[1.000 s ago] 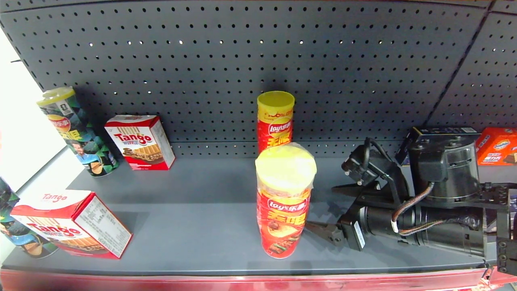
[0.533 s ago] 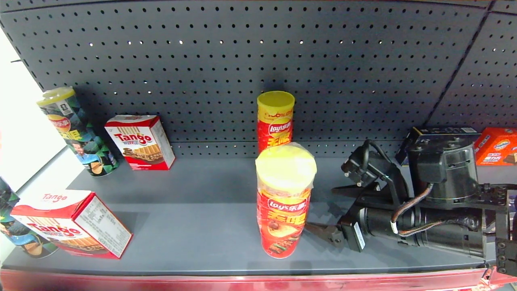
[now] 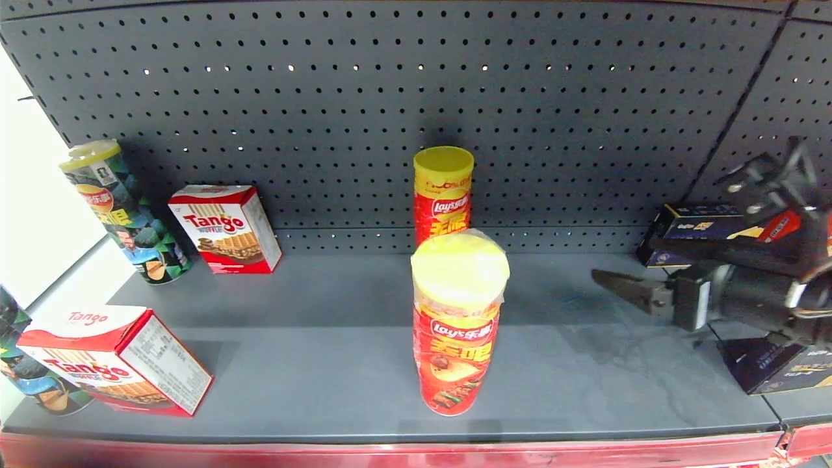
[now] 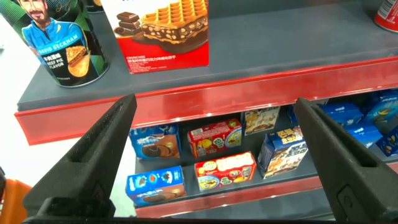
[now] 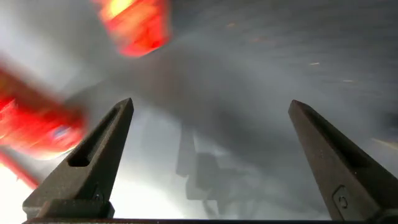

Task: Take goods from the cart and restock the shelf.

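While both grippers hang empty with jaws apart, your front red chips can stands upright at the middle front of the shelf.

Head view, left to right: you have a dark can cut by the edge. Beside it is a front wafer box, then a green chips can and a back wafer box against the pegboard. A back red chips can is partly hidden behind the front one. The right gripper sits well right of it, apart, before a dark blue box. The right wrist view is blurred, red shapes untellable. The left wrist view adds the left gripper off the red shelf lip, with small boxes on a lower shelf.
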